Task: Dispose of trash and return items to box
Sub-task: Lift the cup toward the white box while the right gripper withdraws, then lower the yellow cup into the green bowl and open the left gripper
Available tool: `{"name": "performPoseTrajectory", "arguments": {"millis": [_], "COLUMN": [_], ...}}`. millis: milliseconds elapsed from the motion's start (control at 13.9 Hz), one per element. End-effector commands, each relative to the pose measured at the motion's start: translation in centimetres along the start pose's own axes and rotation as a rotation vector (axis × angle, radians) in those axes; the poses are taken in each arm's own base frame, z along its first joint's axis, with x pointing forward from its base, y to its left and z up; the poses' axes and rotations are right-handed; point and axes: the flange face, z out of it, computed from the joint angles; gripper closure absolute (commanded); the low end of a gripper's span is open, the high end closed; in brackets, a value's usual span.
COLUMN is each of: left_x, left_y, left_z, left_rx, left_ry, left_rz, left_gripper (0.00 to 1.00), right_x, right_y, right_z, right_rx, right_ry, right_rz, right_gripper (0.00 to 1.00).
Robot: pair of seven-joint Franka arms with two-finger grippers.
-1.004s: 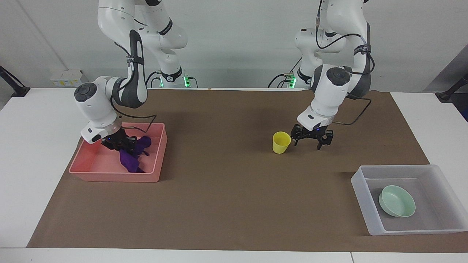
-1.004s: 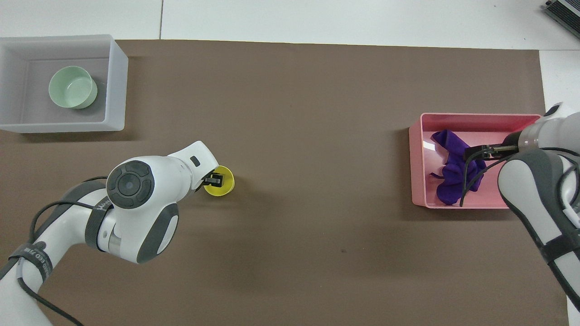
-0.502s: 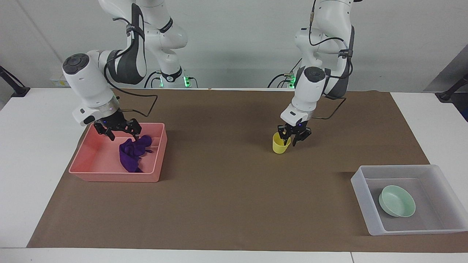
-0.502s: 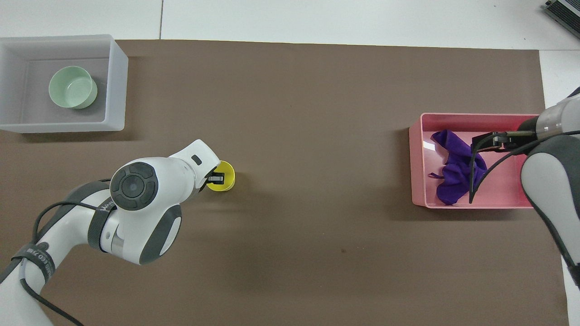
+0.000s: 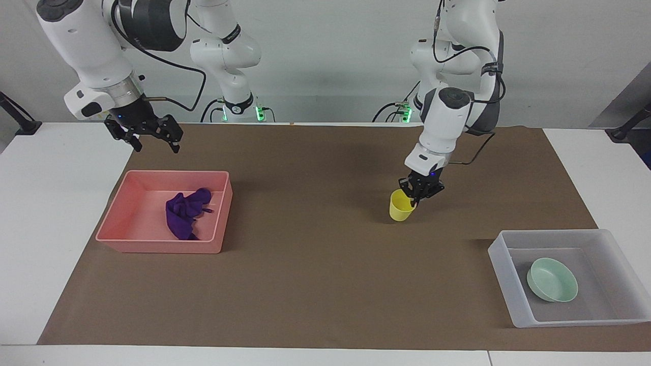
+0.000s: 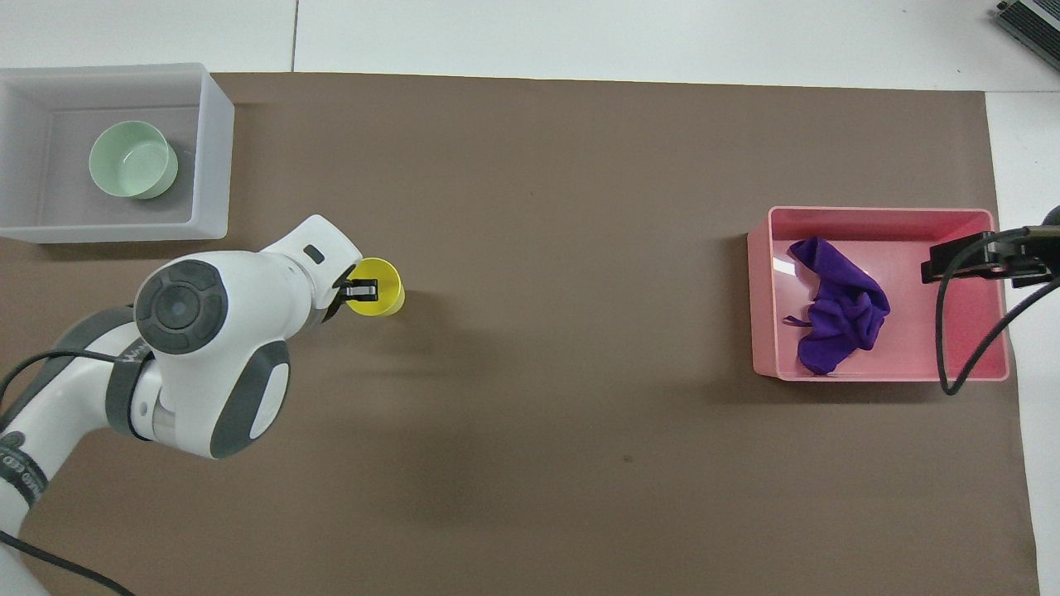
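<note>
My left gripper (image 5: pixel 418 195) is shut on the rim of the yellow cup (image 5: pixel 402 209) and holds it low over the brown mat; the gripper (image 6: pixel 362 290) and cup (image 6: pixel 383 291) also show in the overhead view. The mint-green bowl (image 5: pixel 553 279) lies in the frosted-white box (image 5: pixel 508 284) at the left arm's end; the overhead view shows the bowl (image 6: pixel 132 159) and box (image 6: pixel 211 149) too. The purple cloth (image 5: pixel 185 212) lies loose in the pink tray (image 5: pixel 152 245). My right gripper (image 5: pixel 156 145) is open and empty, raised over the tray's right side.
The pink tray (image 6: pixel 878 217) with the purple cloth (image 6: pixel 836 319) stands at the right arm's end. A brown mat (image 5: pixel 315 274) covers the middle of the white table. The right gripper (image 6: pixel 961 257) and its cable hang over the tray.
My right gripper rose out of the pink tray. My left gripper closed on the yellow cup's rim and moved it toward the box.
</note>
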Motion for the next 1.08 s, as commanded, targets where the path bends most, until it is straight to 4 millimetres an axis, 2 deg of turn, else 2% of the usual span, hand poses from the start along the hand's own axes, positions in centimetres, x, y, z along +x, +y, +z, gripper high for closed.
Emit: {"name": "performPoseTrajectory", "arguments": {"millis": [0,215,359,502,789,933,1004], "left_x": [3.4,7.4,9.6,11.0,13.8,14.6,14.9], "left_y": [-3.5,-9.2,-12.8,-16.1,-19.9,-23.6,-24.9], "left_z": [-2.2,-3.6,-4.4,-4.7,-5.7,-5.5,-5.2], "left_rx": [0.021,0.043,0.059,0.070,0.077,0.091,0.087], "left_ry": [0.044,0.102,0.135,0.130,0.135,0.142,0.142], "left_rz": [0.002,0.015,-0.005,-0.029,-0.053,-0.056,-0.051], "left_gripper": [1.00,1.00,1.00,1.00,1.00,1.00,1.00], "right_x": [-2.2,-3.2,-3.2,-3.2,-2.8,-2.3,-2.4], "right_y": [0.5,1.1,1.3,1.2,-0.4,-0.5,-0.5], "right_z": [-2.9,-1.3,-1.3,-1.4,-2.0,-2.6,-2.5], "right_rx": [-0.004,0.003,0.003,0.022,-0.067,-0.070,-0.064], "right_ry": [0.016,0.002,0.008,0.007,0.016,0.036,0.022], "right_rz": [0.024,0.038,0.029,0.015,-0.029,-0.030,-0.028], "right_gripper": [0.00,0.00,0.00,0.00,0.00,0.00,0.00]}}
